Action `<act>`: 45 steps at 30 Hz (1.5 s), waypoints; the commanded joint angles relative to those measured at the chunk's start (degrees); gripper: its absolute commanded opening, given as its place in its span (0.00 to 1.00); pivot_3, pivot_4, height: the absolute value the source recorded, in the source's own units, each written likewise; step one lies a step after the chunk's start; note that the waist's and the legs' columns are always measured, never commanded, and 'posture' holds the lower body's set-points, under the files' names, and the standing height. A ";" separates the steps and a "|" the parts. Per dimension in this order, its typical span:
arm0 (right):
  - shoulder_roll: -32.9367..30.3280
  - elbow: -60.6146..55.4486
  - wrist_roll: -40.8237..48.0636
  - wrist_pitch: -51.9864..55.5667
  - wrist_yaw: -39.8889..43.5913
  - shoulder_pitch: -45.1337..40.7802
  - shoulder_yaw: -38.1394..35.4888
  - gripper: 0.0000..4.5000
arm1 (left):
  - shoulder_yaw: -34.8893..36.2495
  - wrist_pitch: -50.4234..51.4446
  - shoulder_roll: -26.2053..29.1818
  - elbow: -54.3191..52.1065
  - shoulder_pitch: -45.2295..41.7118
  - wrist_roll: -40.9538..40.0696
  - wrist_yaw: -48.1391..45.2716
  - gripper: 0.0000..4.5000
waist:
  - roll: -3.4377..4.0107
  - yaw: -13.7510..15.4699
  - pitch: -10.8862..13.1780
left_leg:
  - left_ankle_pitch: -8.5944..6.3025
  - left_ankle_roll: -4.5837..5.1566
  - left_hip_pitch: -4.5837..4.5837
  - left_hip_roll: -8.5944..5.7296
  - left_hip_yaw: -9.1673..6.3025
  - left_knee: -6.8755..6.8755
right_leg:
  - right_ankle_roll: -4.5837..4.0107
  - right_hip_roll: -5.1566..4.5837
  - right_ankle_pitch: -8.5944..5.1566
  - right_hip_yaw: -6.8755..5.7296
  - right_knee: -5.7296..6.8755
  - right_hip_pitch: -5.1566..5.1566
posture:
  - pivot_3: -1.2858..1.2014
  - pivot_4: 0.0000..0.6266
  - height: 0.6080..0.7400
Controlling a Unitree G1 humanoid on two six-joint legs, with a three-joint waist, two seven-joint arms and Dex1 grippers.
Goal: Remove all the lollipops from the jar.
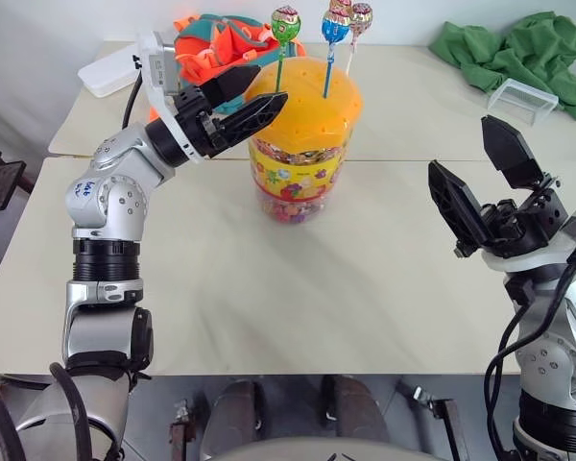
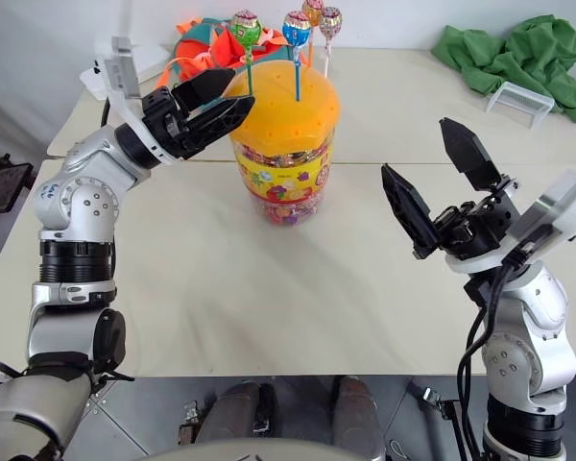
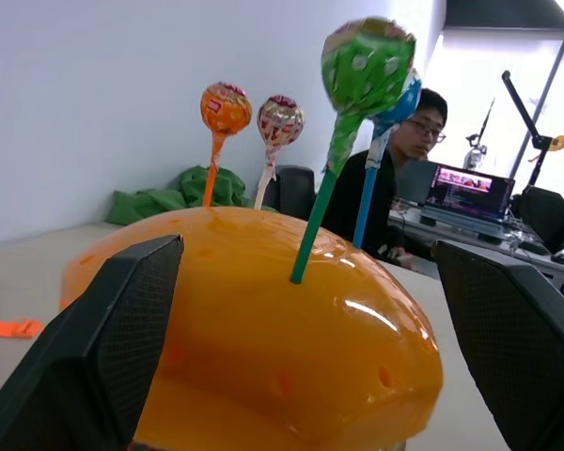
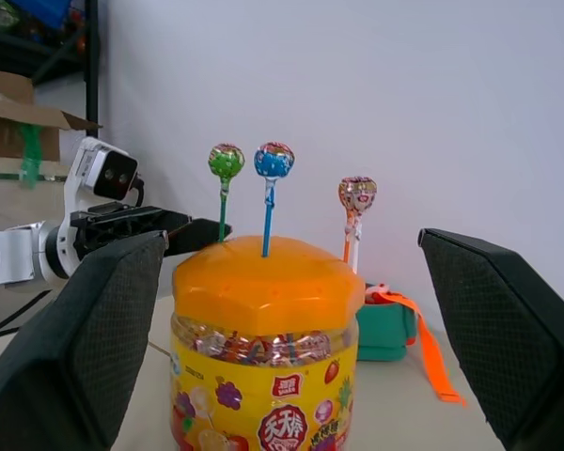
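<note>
Four light lollipops (image 1: 285, 26) stand in the lid of the jar (image 1: 298, 144) mid-surface, best pinched by their thin stiff sticks, with the left pincer (image 1: 245, 101) and right pincer (image 1: 485, 187) both wide open, empty.

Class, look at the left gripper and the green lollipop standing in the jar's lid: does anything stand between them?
Nothing visible does. The left gripper, fingers open, sits at the jar's lid edge, and the green lollipop rises just beyond it with its stick exposed.
</note>
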 commanded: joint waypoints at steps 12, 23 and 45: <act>1.70 -3.09 -1.61 -3.60 -0.04 2.63 0.49 1.00 | 2.17 -6.29 -5.58 4.46 -5.47 3.64 0.73 0.10 | -0.04 0.40 0.03 | 0.01 0.01 -0.05 0.00 -0.01 0.26 | 0.00 -0.01 0.00 0.04 0.02 0.06 | 0.52 0.24 1.00; -4.50 -2.07 1.84 -0.80 12.10 -1.68 5.55 1.00 | 19.72 2.43 -3.48 -0.31 -1.21 -11.81 10.57 0.02 | -0.08 -0.45 0.05 | 0.01 0.01 -0.06 0.06 -0.36 0.27 | 0.00 0.00 0.00 0.03 0.08 0.04 | 0.52 0.24 1.00; -11.90 15.16 -3.83 1.28 28.97 -3.96 5.69 1.00 | 18.64 16.47 21.42 -22.68 51.82 0.74 12.50 0.39 | -0.66 0.64 0.30 | -0.15 -0.32 0.39 0.39 -0.19 0.00 | -0.47 -0.01 -0.22 0.12 0.13 0.00 | 0.52 0.24 1.00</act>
